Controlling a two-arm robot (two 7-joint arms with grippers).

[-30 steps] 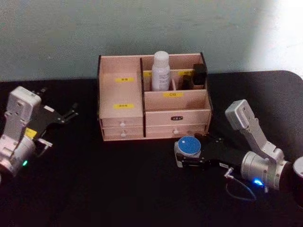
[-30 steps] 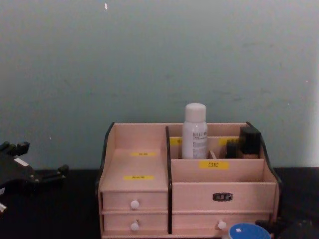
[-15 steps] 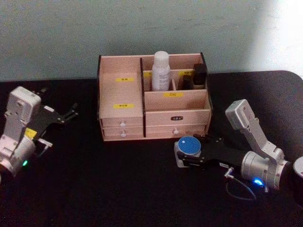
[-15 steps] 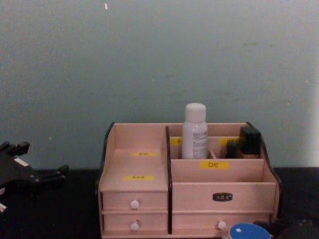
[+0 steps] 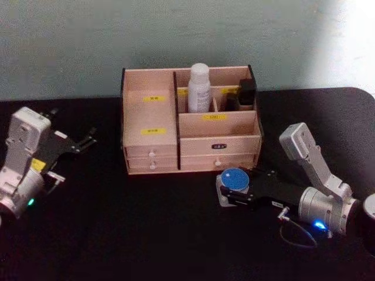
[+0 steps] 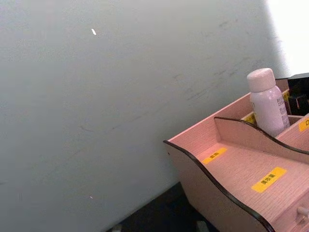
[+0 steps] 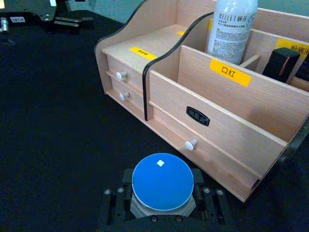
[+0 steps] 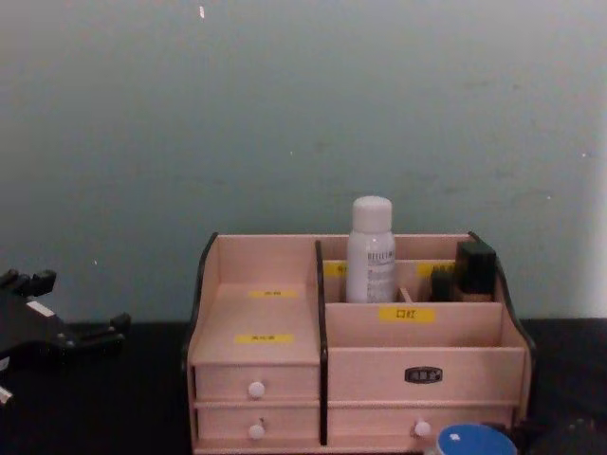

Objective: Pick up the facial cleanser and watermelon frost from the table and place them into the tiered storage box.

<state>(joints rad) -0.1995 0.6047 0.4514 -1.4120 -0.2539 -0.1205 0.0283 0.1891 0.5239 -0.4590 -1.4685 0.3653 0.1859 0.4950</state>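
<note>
The tiered storage box (image 5: 151, 117) (image 8: 266, 313) (image 7: 227, 111) (image 6: 231, 164) stands at the middle back of the black table. The facial cleanser (image 5: 199, 88) (image 8: 371, 251) (image 7: 234, 29) (image 6: 267, 101), a white bottle, stands upright in a rear compartment. The watermelon frost (image 5: 234, 178) (image 7: 162, 181) (image 8: 471, 442), a small blue-lidded jar, sits just in front of the box's right drawers. My right gripper (image 5: 229, 188) (image 7: 162, 203) is shut on it, a finger on either side. Far to the left my left gripper (image 5: 88, 138) (image 8: 81, 308) rests open, holding nothing.
Dark cosmetic cases (image 5: 246, 92) (image 8: 472, 268) fill the right rear compartment beside the bottle. A pale wall rises close behind the box. A blue cable (image 5: 296, 237) loops by my right wrist. Bare black tabletop (image 5: 135, 228) lies in front and to the left of the box.
</note>
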